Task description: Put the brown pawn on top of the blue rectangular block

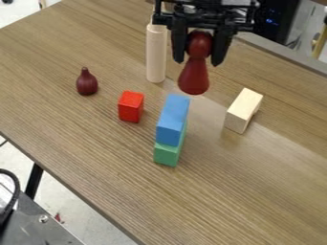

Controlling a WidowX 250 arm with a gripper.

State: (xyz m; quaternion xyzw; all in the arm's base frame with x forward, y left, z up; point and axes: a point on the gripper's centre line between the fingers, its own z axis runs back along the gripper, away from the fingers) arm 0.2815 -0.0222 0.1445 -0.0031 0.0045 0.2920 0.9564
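Note:
The gripper hangs at the top centre, shut on the head of a reddish-brown pawn. The pawn is upright, its wide base pointing down, held in the air behind and slightly right of the blue block. The blue rectangular block lies flat on top of a green block near the middle of the table. Pawn and blue block appear apart, with a small gap between them in the view.
On the wooden table, a red block stands left of the stack and a dark pear-shaped piece farther left. A pale cylinder stands upright behind, close to the gripper's left. A cream block lies to the right.

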